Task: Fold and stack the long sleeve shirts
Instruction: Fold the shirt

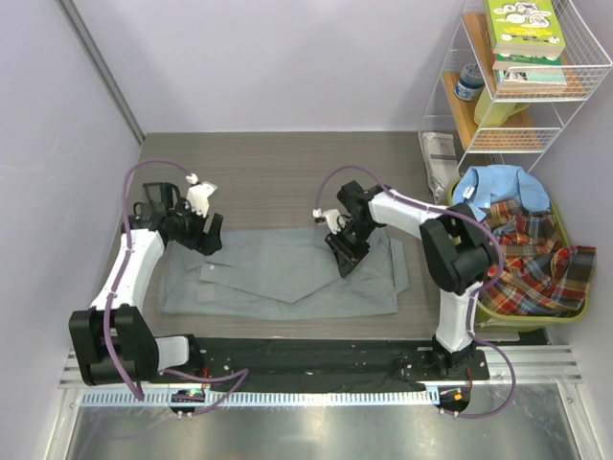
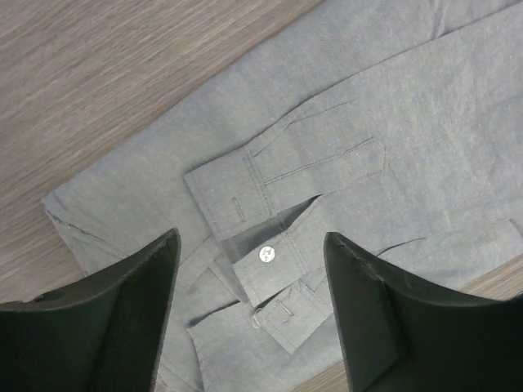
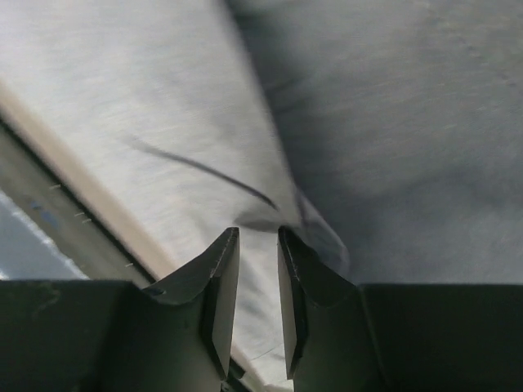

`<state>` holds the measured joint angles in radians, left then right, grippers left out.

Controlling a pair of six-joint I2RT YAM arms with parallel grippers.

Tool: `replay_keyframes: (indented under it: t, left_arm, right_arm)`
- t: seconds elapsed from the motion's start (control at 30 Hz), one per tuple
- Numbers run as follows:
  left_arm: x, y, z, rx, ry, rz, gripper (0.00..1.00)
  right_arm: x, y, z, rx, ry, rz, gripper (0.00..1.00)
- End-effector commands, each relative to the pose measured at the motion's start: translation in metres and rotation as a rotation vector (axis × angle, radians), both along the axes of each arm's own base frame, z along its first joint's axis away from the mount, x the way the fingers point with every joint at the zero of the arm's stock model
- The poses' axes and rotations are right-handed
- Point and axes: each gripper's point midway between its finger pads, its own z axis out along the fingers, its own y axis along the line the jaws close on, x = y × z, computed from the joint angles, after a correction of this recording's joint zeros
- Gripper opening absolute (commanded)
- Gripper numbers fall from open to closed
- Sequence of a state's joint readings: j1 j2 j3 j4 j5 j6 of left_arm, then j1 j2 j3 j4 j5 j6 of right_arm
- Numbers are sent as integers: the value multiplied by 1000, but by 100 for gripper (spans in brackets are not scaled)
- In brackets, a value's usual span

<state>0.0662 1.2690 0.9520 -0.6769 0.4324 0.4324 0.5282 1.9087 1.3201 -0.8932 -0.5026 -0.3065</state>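
**Grey shirt flat on the desk, two more in the basket**

At the 3 o'clock edge of the desk stands a green basket. It holds a light blue shirt at its 12 o'clock end and a red-green plaid shirt, which is crumpled and fills the rest. Above the basket, at 1 o'clock, a white wire shelf carries a stack of books.

The grey shirt lies on the desk between the two arms, near the 6 o'clock edge. Its long axis runs from 9 to 3 o'clock. It is a plain muted grey, mostly smooth, and partly folded. Layered edges form a shallow V pointing toward 6 o'clock, and doubled cloth sits at the 3 o'clock end. I cannot tell which end the collar is at. The left wrist view shows two sleeve cuffs lying on the body of the shirt close together, one of them with a pale button.

The left fingers stand released, wide apart, over the shirt's 9 o'clock end above those cuffs and holding nothing. The right fingers are at about 2 o'clock on the shirt. They are drawn close but slightly apart and hold no cloth, and a crease runs out from their tips.
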Motion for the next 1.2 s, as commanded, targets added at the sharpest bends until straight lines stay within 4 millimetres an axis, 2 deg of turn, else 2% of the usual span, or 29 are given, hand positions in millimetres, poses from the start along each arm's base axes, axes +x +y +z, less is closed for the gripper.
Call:
replay_keyframes:
  t: [0.0, 0.07, 0.1, 0.13, 0.17, 0.2, 0.23, 0.3, 0.33, 0.37, 0.4, 0.43, 0.47, 0.5, 0.53, 0.57, 0.6, 0.63, 0.67, 0.7, 0.73, 0.8, 0.83, 0.87, 0.9, 0.97, 1.0, 1.07, 1.17]
  left_arm:
    - [15, -5, 41, -134, -114, 26, 99]
    - [20, 1, 57, -192, -155, 68, 100]
    - [22, 4, 62, -214, -167, 83, 100]
    - [25, 11, 68, -226, -191, 106, 100]
    - [27, 11, 75, -252, -195, 114, 100]
    - [29, 13, 79, -252, -201, 120, 100]
    - [30, 14, 82, -248, -204, 114, 100]
    - [30, 14, 77, -216, -198, 42, 100]
    - [31, 14, 79, -194, -208, 0, 100]
    - [24, 13, 71, -149, -193, -76, 100]
    - [25, 16, 60, -109, -166, -107, 100]
    - [22, 10, 54, -73, -149, -163, 100]
    - [16, 8, 42, -30, -104, -203, 100]
    - [16, 14, 26, 74, -79, -263, 100]
    - [11, 5, 14, 105, -48, -323, 100]
    - [8, 3, 6, 133, -30, -363, 100]
    - [9, 2, -1, 169, -34, -396, 100]
    - [6, 1, -17, 218, 6, -415, 100]
    - [6, -6, -24, 244, 9, -444, 100]
    - [9, -8, -31, 274, 5, -462, 100]
    - [6, -11, -45, 306, 33, -484, 100]
    - [6, -13, -60, 342, 66, -501, 100]
    - [4, -18, -67, 359, 79, -532, 97]
    - [2, -14, -79, 396, 120, -538, 95]
    - [0, -18, -84, 409, 130, -563, 94]
    - [-7, -17, -97, 442, 179, -588, 92]
    - [-11, -22, -101, 450, 195, -613, 91]
    - [-20, -27, -108, 466, 234, -629, 90]
    - [-41, -51, -114, 483, 280, -674, 87]
  right_arm:
    - [32, -17, -36, -159, -63, -34, 30]
    - [57, -16, -42, -184, -106, -48, 29]
    - [67, -24, -58, -245, -108, -54, 28]
    - [93, -20, -55, -242, -157, -67, 27]
    - [108, -20, -57, -259, -186, -72, 27]
    - [122, -25, -78, -321, -192, -71, 26]
    - [164, -11, -61, -299, -301, -86, 26]
    - [211, 1, -55, -313, -417, -105, 25]
    - [262, 12, -30, -315, -560, -155, 25]
    - [284, 17, -15, -297, -625, -185, 26]
    - [303, 21, 9, -283, -706, -217, 26]
    - [323, 28, 57, -217, -833, -265, 27]
    - [327, 28, 78, -159, -862, -279, 33]
    - [328, 28, 96, -103, -884, -304, 37]
    - [324, 25, 132, -37, -952, -330, 45]
    - [319, 26, 142, 22, -957, -318, 51]
    - [309, 23, 140, 35, -945, -306, 53]
    - [303, 22, 148, 56, -942, -312, 55]
    - [293, 21, 169, 89, -950, -318, 57]
    - [283, 16, 163, 88, -898, -332, 58]
    - [277, 14, 163, 99, -871, -333, 59]
    - [261, 15, 168, 142, -806, -326, 63]
    - [252, 7, 162, 136, -741, -351, 63]
    - [246, 6, 162, 155, -704, -361, 63]
    - [233, 9, 160, 199, -630, -349, 63]
    - [226, 0, 161, 252, -540, -402, 63]
    - [214, 2, 160, 292, -472, -390, 63]
    - [208, -7, 158, 306, -416, -412, 62]
    - [198, -23, 155, 305, -381, -415, 61]
